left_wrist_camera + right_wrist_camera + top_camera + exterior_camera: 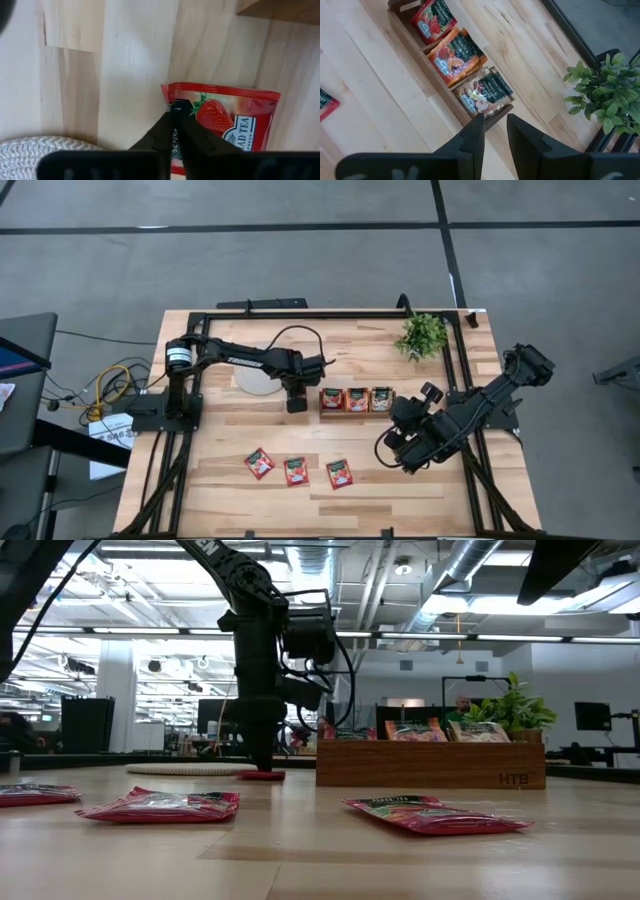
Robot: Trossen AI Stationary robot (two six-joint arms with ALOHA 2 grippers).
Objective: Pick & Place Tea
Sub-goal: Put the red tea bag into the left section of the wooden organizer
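While down on the light wood table (220, 480), left arm reaches across from its base at the table's left edge, with left gripper (296, 404) planted just beside the left end of the brown wooden tray (356, 413). Pinched nearly shut on the edge of a red strawberry tea sachet (235, 117) lying flat on the wood, fingers (165, 135) meeting over its near corner. Seen from table height, sachet flat under the tips, touching the table, not lifted.

Parked over the right side of the table, right arm angled in, right gripper (392, 448) held above the surface below and right of the tray. Partly open with a narrow gap, nothing between the fingers (472, 137).

Behind the left gripper: round white woven disc (256, 380), touching nothing else. Near the back right corner: small green potted plant (422, 335).

Tray holding three compartments, each filled with upright sachets: red ones (434, 17) in the left, orange ones (452, 55) in the middle, dark-and-beige ones (484, 92) in the right.

Along the front of the table, three more red sachets lying flat in a row, well apart: left one (260, 463), middle one (296, 471), right one (340, 474).
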